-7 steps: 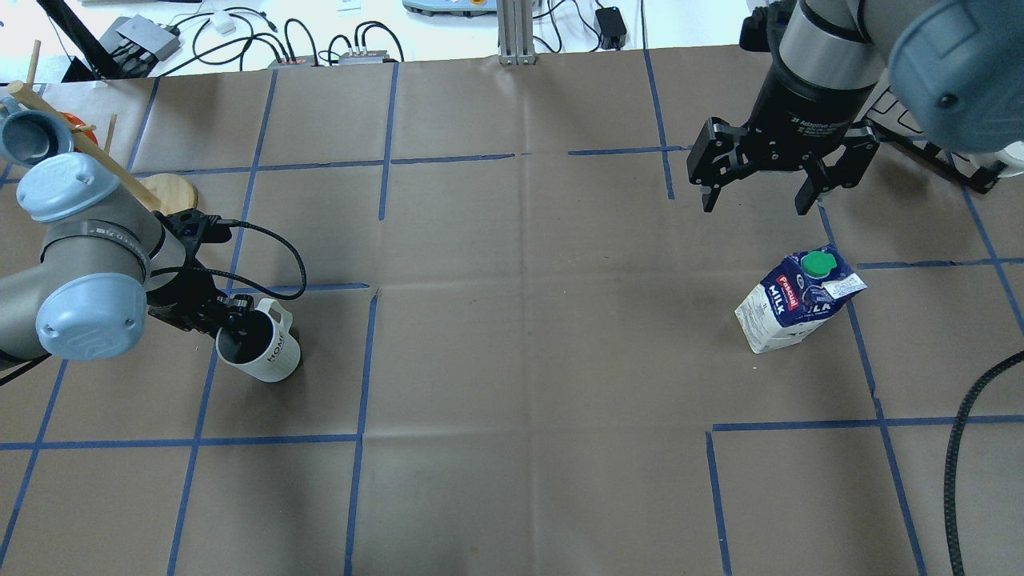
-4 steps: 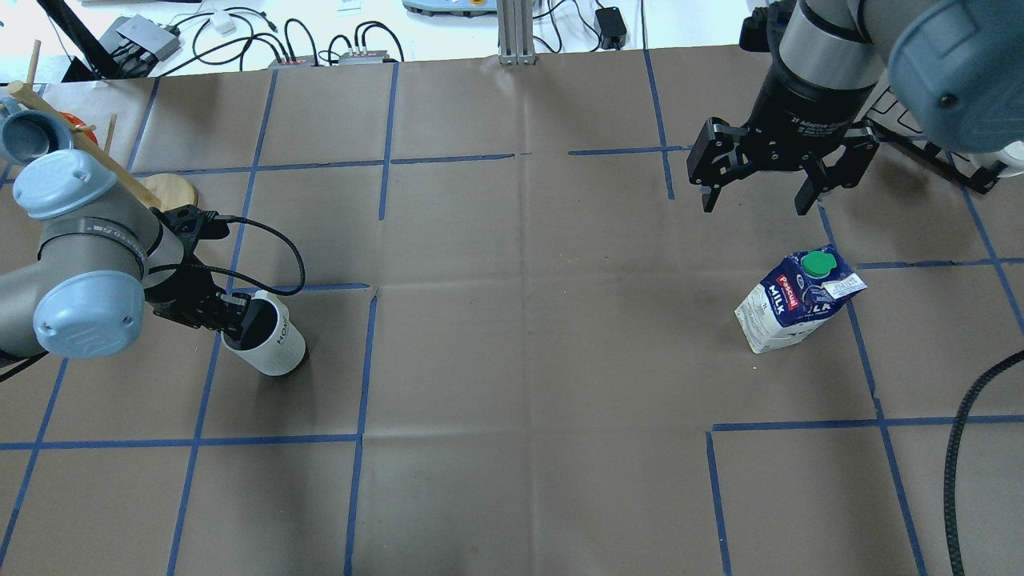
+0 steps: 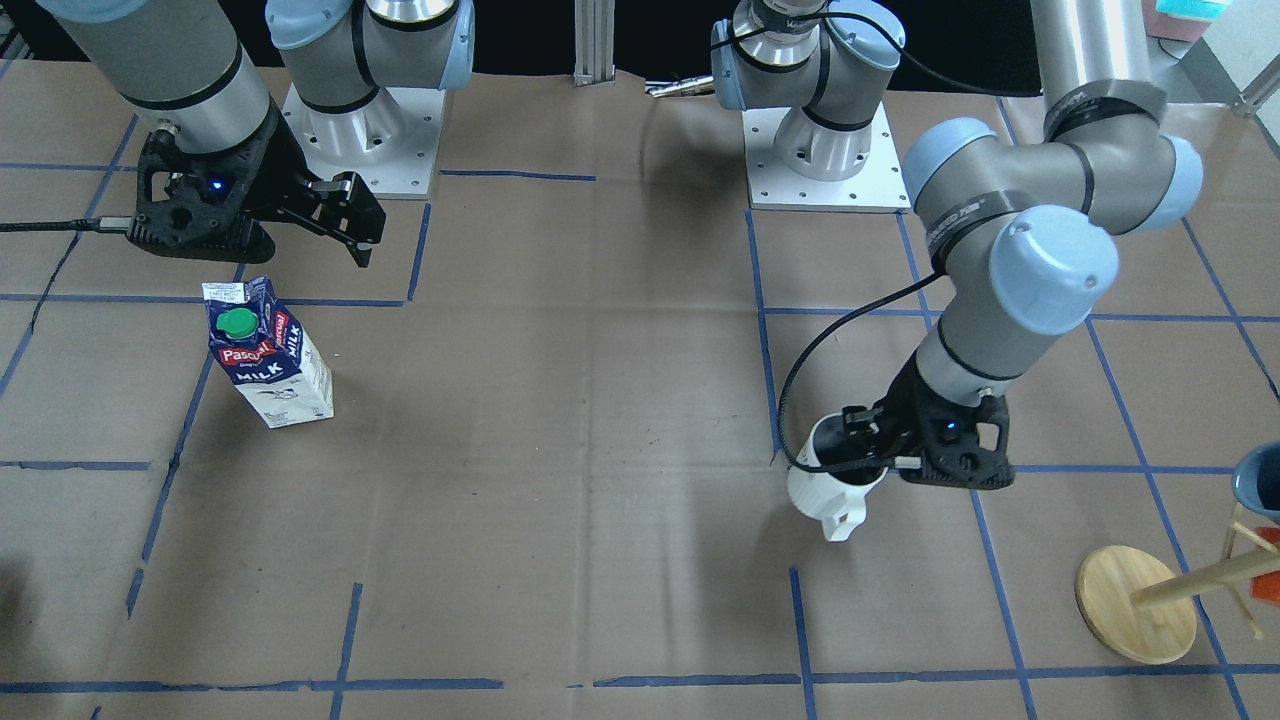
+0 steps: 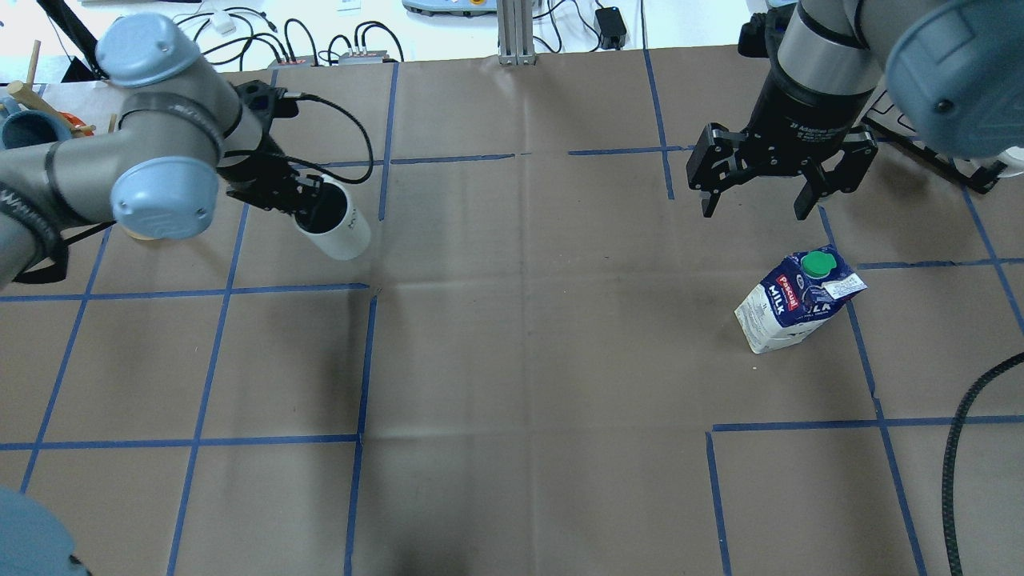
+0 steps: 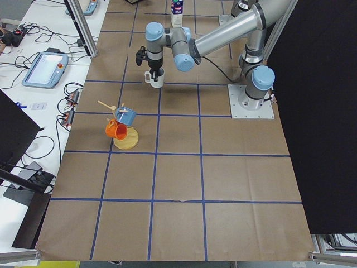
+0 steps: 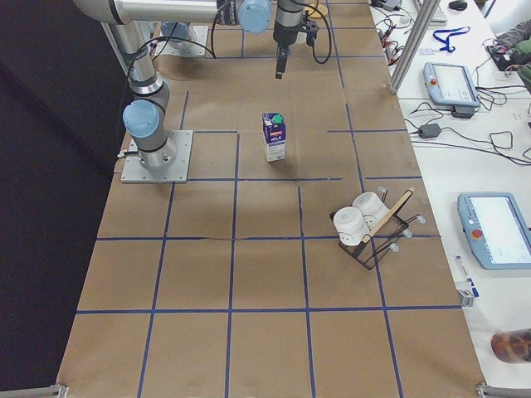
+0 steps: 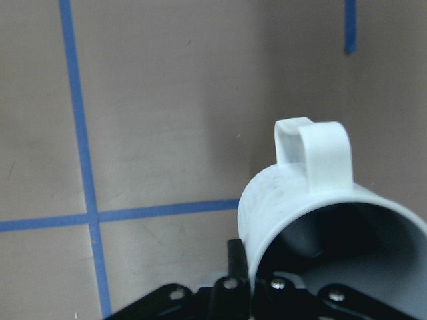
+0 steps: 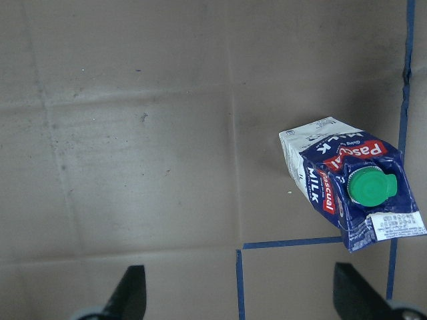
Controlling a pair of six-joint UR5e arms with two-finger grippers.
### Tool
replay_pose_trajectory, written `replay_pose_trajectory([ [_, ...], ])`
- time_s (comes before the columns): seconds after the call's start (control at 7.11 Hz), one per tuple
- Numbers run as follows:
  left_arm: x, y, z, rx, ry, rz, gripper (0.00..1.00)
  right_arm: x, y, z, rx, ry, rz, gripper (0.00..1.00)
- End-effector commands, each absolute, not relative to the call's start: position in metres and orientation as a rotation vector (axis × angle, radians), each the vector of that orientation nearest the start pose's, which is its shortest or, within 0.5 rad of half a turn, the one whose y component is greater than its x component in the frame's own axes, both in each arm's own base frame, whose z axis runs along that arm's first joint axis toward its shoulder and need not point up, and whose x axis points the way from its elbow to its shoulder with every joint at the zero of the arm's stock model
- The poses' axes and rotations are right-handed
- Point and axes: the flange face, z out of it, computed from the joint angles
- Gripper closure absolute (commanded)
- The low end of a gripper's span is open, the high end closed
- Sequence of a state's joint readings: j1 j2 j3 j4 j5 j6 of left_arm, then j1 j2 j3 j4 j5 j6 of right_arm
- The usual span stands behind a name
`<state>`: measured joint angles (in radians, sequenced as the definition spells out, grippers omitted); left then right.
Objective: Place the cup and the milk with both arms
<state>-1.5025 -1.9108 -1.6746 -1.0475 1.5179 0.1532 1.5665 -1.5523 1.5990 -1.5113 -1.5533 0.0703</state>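
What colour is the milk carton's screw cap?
The cap is green, clearest in the right wrist view.

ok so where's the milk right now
Overhead view: the milk stands upright on the table's right side by a blue tape line, untouched, near the open right tool.

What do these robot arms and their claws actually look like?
The left arm and right arm are thick grey metal tubes with rounded light-blue joint caps and black bands. The left gripper and right gripper are black, two-fingered, each with a blue light. A black cable loops beside the left wrist; white lettering marks the right gripper's collar.
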Motion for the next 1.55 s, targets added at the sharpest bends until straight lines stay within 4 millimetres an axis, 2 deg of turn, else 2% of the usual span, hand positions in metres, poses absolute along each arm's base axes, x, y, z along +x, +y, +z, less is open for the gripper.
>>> replay_pose_trajectory([
  [0.0,-0.201,-0.674,0.291,0.19,3.197,-0.191,1.0,0.131,-0.487,0.454,0.114,3.122,0.147,0.0],
  [0.28,-0.266,-0.705,0.265,0.295,3.192,-0.191,1.0,0.128,-0.488,0.453,0.123,3.12,0.147,0.0],
  [0.42,-0.282,-0.706,0.253,0.293,3.188,-0.133,1.0,0.125,-0.489,0.453,0.119,3.119,0.147,0.0],
  [0.7,-0.283,-0.7,0.246,0.295,3.183,-0.043,1.0,0.106,-0.493,0.454,0.104,3.116,0.143,0.0],
  [0.98,-0.281,-0.699,0.241,0.304,3.181,-0.026,1.0,0.102,-0.493,0.455,0.114,3.114,0.138,0.0],
  [1.27,-0.281,-0.699,0.239,0.312,3.18,-0.021,0.91,0.101,-0.493,0.456,0.08,3.116,0.133,0.0],
  [1.41,-0.281,-0.699,0.237,0.311,3.18,-0.014,0.6,0.101,-0.494,0.457,0.075,3.12,0.116,0.0],
])
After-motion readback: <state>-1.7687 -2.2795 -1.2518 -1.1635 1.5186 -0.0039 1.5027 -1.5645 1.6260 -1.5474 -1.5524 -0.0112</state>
